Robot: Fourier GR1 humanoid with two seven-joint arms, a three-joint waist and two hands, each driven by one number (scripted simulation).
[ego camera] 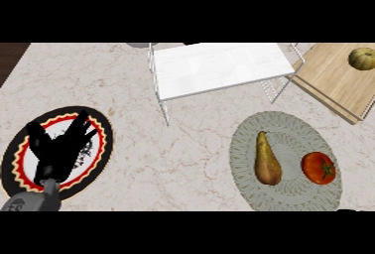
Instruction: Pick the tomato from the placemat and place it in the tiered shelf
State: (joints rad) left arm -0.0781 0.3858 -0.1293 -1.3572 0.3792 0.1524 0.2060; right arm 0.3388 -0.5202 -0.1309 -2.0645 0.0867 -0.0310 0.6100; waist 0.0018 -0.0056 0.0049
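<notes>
Tomato sits on the right part of the grey oval placemat, just beside a brown pear, untouched; white tiered shelf stands at the counter's far side, well apart from it; left hand hovers over a black, red and white round plate at left, fingers straight and spread, holding nothing; right hand barely shows at the lower edge, state can't be told; wooden board at top right carries a pale round squash.
</notes>
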